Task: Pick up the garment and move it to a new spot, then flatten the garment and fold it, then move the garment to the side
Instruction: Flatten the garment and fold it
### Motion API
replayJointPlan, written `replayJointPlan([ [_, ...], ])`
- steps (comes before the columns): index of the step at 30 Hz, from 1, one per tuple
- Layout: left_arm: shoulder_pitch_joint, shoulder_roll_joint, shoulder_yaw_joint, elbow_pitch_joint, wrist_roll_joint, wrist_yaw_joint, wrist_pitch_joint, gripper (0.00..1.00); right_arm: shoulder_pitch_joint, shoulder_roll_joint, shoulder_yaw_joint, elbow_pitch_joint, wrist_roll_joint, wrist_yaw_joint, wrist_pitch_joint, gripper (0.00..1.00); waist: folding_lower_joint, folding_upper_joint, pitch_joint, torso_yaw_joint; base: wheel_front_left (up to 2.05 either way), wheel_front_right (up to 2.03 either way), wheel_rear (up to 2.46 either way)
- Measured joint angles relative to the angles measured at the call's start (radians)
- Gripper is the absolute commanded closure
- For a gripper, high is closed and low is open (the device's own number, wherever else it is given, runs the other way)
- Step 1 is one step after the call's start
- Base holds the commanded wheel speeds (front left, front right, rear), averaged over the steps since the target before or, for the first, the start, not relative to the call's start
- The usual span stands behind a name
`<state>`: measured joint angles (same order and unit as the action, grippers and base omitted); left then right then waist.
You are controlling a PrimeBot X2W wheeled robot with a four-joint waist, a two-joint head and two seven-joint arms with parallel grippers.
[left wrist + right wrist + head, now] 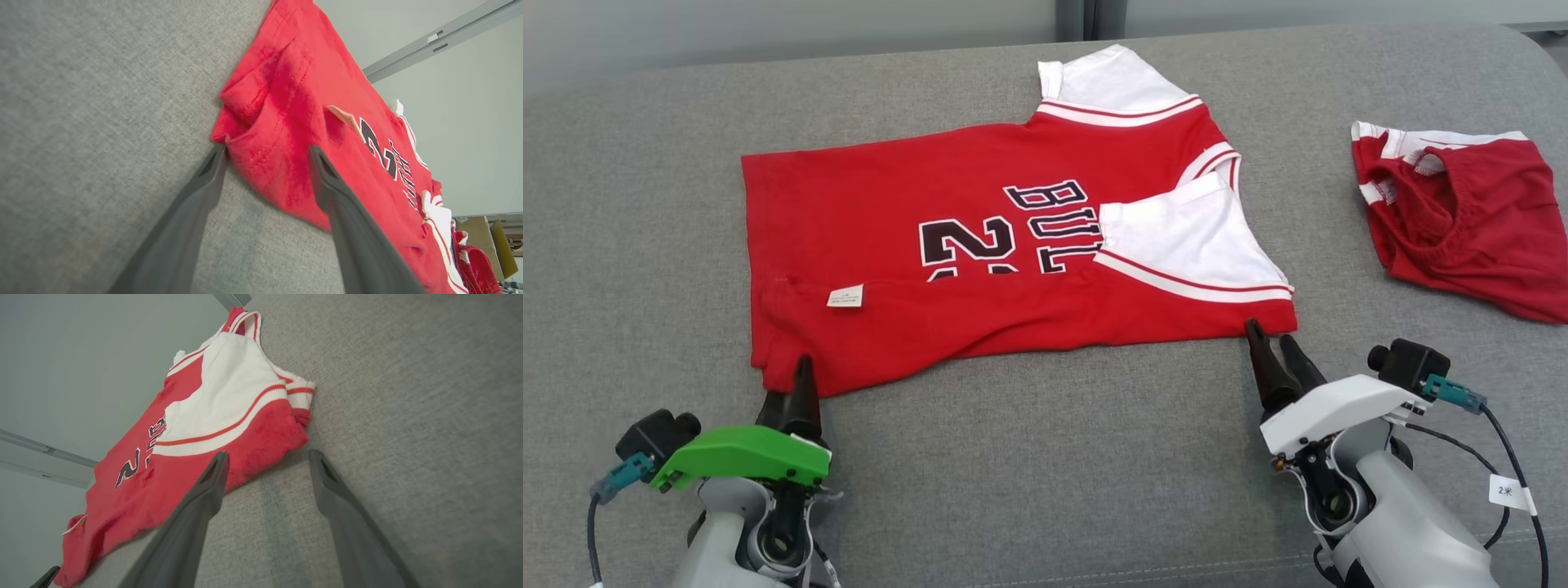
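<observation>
Probably a lab or test room: grey upholstered couch (1045, 457), bare pale wall (470, 122), cardboard boxes (476, 239) behind.

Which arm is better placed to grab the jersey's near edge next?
Left, probably. The open left gripper straddles the hem corner of the jersey; the open right gripper points mostly at bare cushion beside the shoulder corner.

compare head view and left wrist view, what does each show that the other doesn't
Head view adds the white-cased right pincer, open, by the red-and-white basketball jersey's sleeve corner. Left wrist view adds a distant brown cardboard box. Both: the jersey, its white label, the crumpled red shorts, the grey fabric couch and the open left pincer at the hem corner.
</observation>
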<state>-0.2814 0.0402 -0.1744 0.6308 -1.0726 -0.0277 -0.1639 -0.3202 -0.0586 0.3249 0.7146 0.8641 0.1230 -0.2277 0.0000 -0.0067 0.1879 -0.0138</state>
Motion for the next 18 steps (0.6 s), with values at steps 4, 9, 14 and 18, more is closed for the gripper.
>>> replayJointPlan([
  [4, -0.034, -0.003, 0.000, -0.003, -0.022, 0.000, -0.001, 0.00, -0.012, 0.000, 0.010, 0.002, 0.008, 0.000, 0.010, 0.00, 0.0000, 0.0000, 0.016, -0.001, 0.00, 0.00, 0.00],
  [9, -0.058, -0.004, -0.006, -0.011, -0.034, 0.000, -0.006, 0.44, -0.035, -0.001, 0.016, 0.006, 0.009, 0.000, 0.010, 0.00, 0.0000, 0.0000, 0.033, 0.000, 0.00, 0.00, 0.00],
  [14, -0.072, -0.008, -0.029, -0.024, -0.047, 0.000, -0.019, 0.81, -0.055, -0.004, 0.019, 0.014, 0.019, 0.000, 0.009, 0.00, 0.0000, 0.0000, 0.052, 0.006, 0.00, 0.00, 0.00],
  [18, -0.072, -0.008, -0.034, -0.023, -0.051, 0.000, -0.030, 1.00, -0.074, -0.004, 0.021, 0.030, 0.033, 0.000, 0.008, 0.01, 0.0000, 0.0000, 0.057, 0.010, 0.00, 0.00, 0.00],
])
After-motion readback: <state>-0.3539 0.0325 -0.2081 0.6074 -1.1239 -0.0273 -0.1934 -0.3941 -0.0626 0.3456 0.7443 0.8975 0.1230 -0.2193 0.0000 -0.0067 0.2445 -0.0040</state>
